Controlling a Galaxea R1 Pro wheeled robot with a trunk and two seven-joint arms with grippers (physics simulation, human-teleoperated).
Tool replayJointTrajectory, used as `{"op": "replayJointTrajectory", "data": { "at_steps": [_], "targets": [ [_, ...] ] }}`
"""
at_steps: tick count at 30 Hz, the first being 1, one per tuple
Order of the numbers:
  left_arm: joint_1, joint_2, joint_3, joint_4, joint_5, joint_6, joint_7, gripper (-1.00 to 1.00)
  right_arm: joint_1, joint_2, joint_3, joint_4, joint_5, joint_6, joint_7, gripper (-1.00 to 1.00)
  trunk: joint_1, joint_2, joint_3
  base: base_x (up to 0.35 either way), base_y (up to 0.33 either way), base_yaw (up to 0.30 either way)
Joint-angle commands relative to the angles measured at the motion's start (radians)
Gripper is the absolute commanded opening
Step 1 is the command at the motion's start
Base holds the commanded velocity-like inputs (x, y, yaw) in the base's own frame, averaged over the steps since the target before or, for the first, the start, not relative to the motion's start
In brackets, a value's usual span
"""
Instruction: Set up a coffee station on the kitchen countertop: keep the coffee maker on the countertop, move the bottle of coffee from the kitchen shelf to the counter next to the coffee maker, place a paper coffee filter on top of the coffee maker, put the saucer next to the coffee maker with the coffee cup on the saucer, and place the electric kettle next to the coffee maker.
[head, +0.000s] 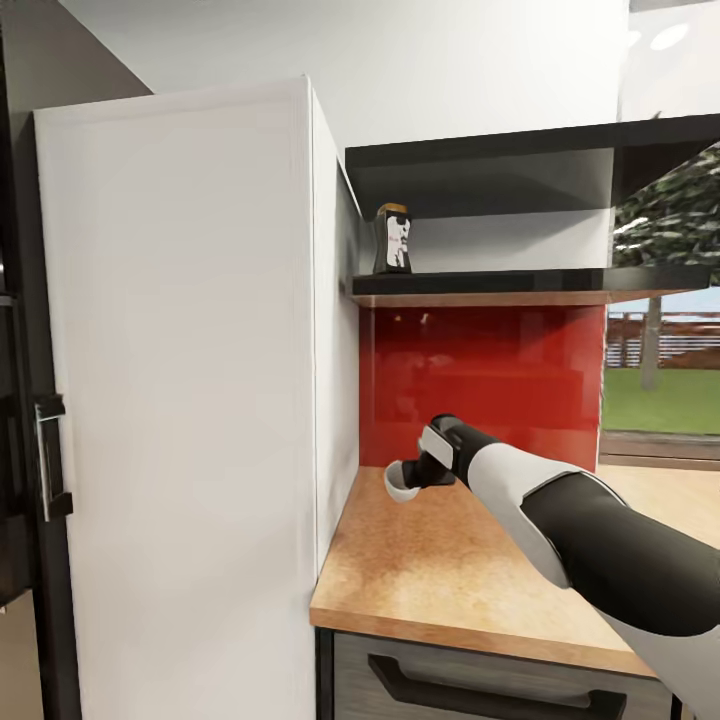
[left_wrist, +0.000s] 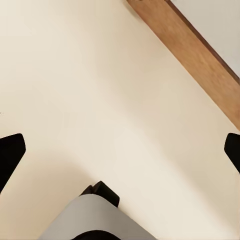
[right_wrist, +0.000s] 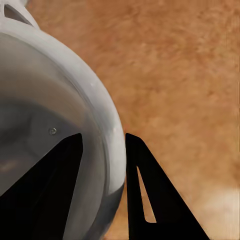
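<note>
Here we hold the coffee cup in our right gripper, jaws clamped on its rim, just above the worktop near the tall white cabinet. The coffee jar stands on the dark shelf, its label hard to read. Our left gripper's fingertips, cut off by the frame, stand wide apart.
</note>
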Motion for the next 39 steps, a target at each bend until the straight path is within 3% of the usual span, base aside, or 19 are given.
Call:
{"op": "replayJointTrajectory", "data": {
  "at_steps": [1, 2, 10, 25, 36, 39],
  "targets": [
    [0.000, 0.000, 0.008, -0.001, -0.001, -0.001, -0.005, 1.00, 0.001, 0.001, 0.003, 0.001, -0.010, 0.001, -0.004, -1.00, 0.000, -0.001, -0.001, 0.000, 0.000, 0.000],
    [0.000, 0.003, 0.008, -0.001, -0.001, -0.001, -0.005, 1.00, 0.005, 0.001, 0.003, 0.001, -0.012, 0.026, -0.004, -1.00, 0.000, -0.001, 0.000, 0.000, 0.000, -0.148],
    [0.000, 0.006, 0.008, -0.001, -0.001, -0.003, -0.005, 1.00, 0.007, 0.001, 0.002, 0.002, -0.011, 0.028, -0.006, -1.00, 0.000, -0.001, 0.009, 0.000, 0.000, -0.213],
    [0.000, 0.011, 0.006, -0.001, -0.007, 0.043, -0.005, 1.00, 0.019, 0.001, 0.002, 0.002, -0.010, 0.026, -0.006, -1.00, -0.057, 0.104, 0.063, 0.000, 0.000, -0.098],
    [0.000, 0.013, 0.004, 0.002, -0.008, 0.050, -0.001, 1.00, 0.020, 0.001, 0.003, 0.001, -0.010, 0.028, -0.005, -1.00, -0.100, 0.181, 0.084, 0.000, 0.000, -0.001],
    [0.000, 0.013, -0.010, 0.002, -0.009, 0.050, 0.000, 1.00, 0.019, 0.001, 0.003, 0.002, -0.011, 0.028, -0.003, -1.00, -0.111, 0.202, 0.092, 0.000, 0.000, -0.044]
  ]
}}
